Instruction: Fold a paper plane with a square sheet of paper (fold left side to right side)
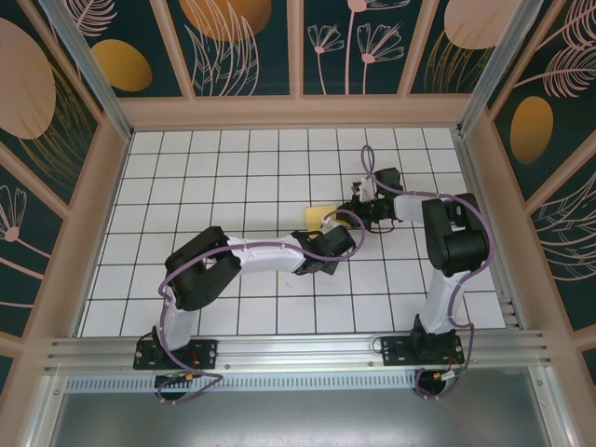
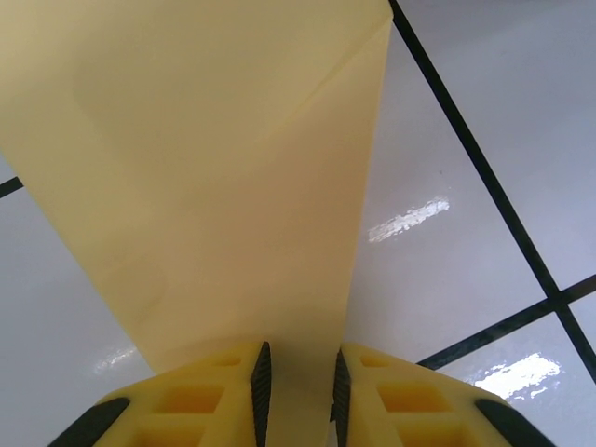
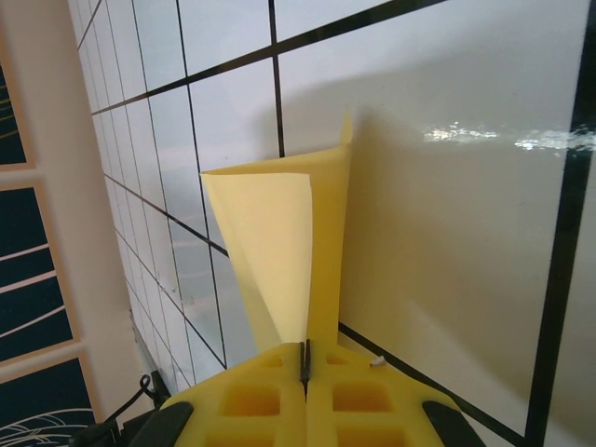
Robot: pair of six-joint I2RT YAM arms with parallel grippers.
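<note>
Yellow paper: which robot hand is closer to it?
Right, just barely. The right gripper is pinched shut on the yellow paper, touching it. The left gripper straddles the paper too, jaws slightly apart, not clamped yet.

left end effector (image 2: 298, 396): jaws seemingly slightly apart | right end effector (image 3: 304, 368): jaws pressed together

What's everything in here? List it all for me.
sheet of paper: one, yellow, partly folded, mid-table
table: one, white with black grid lines
walls: dark teal panels with plant patterns, around the table
rail: one, silver, near edge under the arm bases
left arm, right arm: two, white and black
left gripper: one, yellow fingers slightly apart, paper between them
right gripper: one, yellow fingers, shut on the paper
</note>
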